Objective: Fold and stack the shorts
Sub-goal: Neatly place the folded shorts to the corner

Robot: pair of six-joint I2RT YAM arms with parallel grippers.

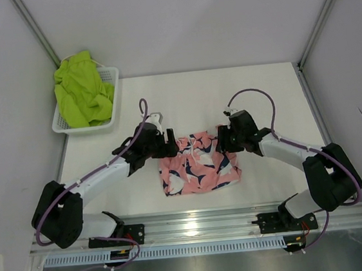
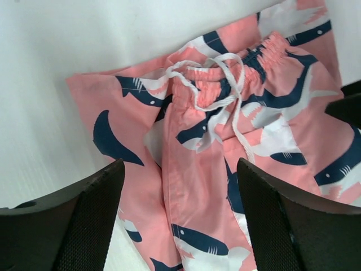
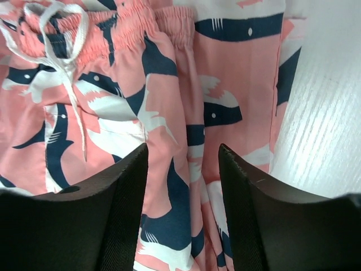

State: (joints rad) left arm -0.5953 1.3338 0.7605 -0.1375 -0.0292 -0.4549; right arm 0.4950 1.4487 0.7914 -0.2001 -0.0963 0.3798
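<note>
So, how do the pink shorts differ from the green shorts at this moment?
The pink shorts carry a navy-and-white shark print; the green shorts are plain lime. The pink shorts lie spread on the table, near the front; the green shorts sit bunched in the white basket at the far left corner. The pink shorts show a white drawstring; on the green shorts none is visible. Both are soft, wrinkled fabric.
</note>
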